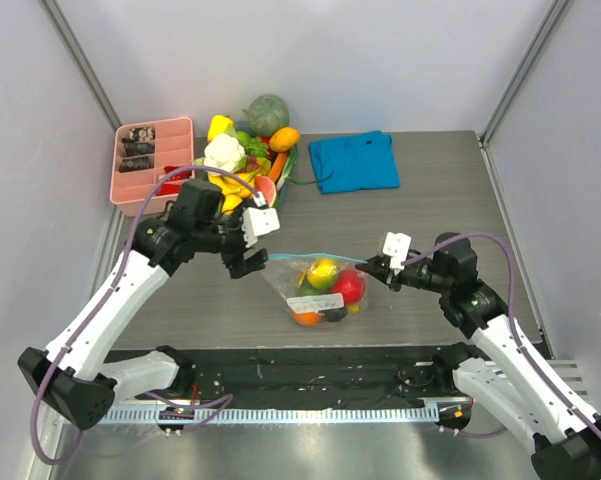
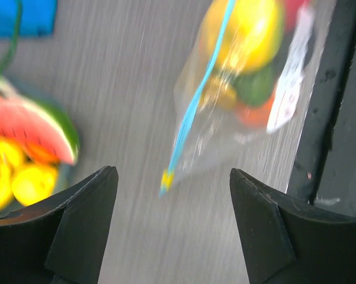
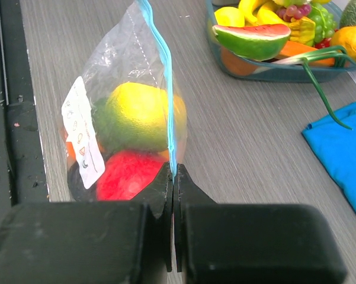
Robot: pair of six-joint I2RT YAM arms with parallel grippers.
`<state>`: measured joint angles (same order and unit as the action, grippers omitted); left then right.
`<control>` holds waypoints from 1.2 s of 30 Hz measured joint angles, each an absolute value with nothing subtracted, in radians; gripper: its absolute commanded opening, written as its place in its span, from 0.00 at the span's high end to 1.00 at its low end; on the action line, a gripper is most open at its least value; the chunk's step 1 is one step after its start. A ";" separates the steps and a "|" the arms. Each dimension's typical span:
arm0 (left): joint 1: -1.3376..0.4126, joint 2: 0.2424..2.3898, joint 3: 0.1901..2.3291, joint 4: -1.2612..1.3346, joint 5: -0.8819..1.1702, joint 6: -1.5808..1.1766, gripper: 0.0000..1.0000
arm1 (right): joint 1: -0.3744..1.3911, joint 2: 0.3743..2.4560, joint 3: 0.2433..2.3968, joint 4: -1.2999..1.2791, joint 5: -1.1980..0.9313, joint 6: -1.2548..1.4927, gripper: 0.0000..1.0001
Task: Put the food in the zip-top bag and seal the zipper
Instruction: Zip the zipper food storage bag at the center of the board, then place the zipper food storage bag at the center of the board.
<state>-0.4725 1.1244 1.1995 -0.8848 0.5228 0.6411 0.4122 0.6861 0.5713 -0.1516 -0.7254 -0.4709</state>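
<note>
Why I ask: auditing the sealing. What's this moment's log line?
left jaws open by zipper end | right jaws shut on zipper | food inside zip-top bag | seal state unclear

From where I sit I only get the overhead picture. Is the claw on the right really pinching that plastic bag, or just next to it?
Observer: It is pinching. The right wrist view shows the right gripper shut on the zipper, with the blue strip clamped between its closed jaws.
Operator: And the claw on the left, has it got hold of the other end?
Observer: No. The left wrist view shows the left gripper open. The strip's loose end shows in the gap between the jaws and touches neither one.
</note>
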 measured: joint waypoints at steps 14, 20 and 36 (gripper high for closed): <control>-0.759 1.417 1.403 -0.795 0.383 0.561 0.30 | 0.412 0.706 0.646 -0.237 -0.788 -0.594 0.99; -0.834 1.444 1.424 -0.841 0.397 0.569 0.57 | 0.414 0.705 0.647 -0.242 -0.793 -0.604 0.99; -0.863 1.578 1.673 -1.047 0.495 0.192 1.00 | 0.419 0.713 0.686 -0.155 -0.322 -0.103 0.00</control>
<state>-0.8635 1.5780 1.6726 -1.0470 0.4946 0.1925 0.4194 0.7132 0.6857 -0.1547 -0.3218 -0.1032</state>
